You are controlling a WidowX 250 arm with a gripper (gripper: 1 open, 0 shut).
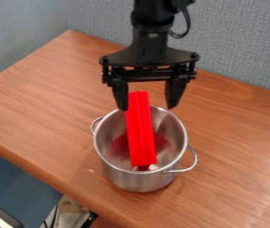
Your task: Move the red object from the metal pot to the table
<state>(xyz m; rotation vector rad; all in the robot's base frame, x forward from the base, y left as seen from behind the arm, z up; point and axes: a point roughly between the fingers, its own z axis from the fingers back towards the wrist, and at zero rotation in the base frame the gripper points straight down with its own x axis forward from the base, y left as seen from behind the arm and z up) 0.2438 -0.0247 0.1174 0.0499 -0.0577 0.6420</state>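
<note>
From the one camera view, the gripper (149, 83) hangs over the metal pot (143, 153) with its two fingers (112, 89) spread wide, one either side of the top of the red block (141, 130); whether either touches it is unclear. The block stands tilted in the pot (its lower end inside). The arm points straight down above the wooden table (36, 93).

Metal pot (141, 158) on the table (42, 93) near its front edge, red object (141, 130) upright inside, fingers (112, 92) above.
</note>
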